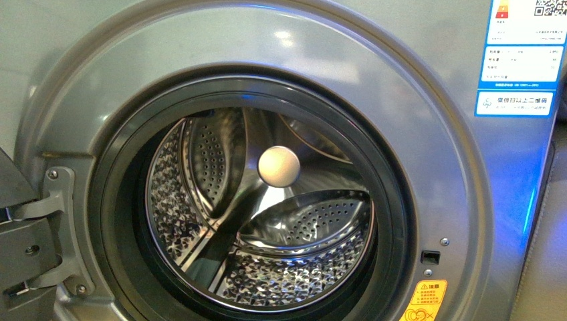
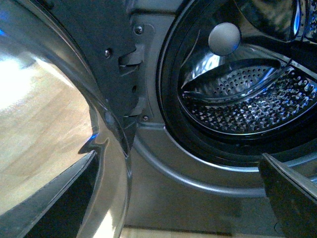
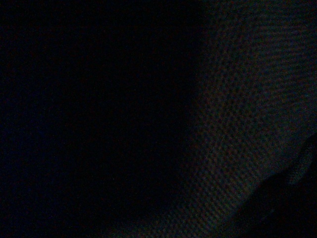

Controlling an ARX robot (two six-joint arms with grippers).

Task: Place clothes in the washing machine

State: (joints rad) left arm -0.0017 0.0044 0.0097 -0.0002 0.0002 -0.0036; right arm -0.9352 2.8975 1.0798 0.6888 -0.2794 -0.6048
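Silver-grey washing machine (image 1: 434,167) stands open, drum (image 1: 294,274) exposed. Right wrist view is dark. Left fingers (image 2: 290,198) show plainly; they are wide open.

The washing machine (image 1: 428,167) faces the onlooker. The gasket (image 1: 120,214) rings the mouth in the front panel. The drum (image 1: 294,274) sits behind it, with a round boss (image 1: 279,166) at its rear centre. The hinge (image 1: 57,227) and the open door (image 2: 44,124) lie at the panel's left edge. The energy label (image 1: 525,60) occupies the upper right corner. The latch slot (image 1: 431,257) lies right of the mouth, with the warning sticker (image 1: 424,301) below it. The right wrist view is dark.
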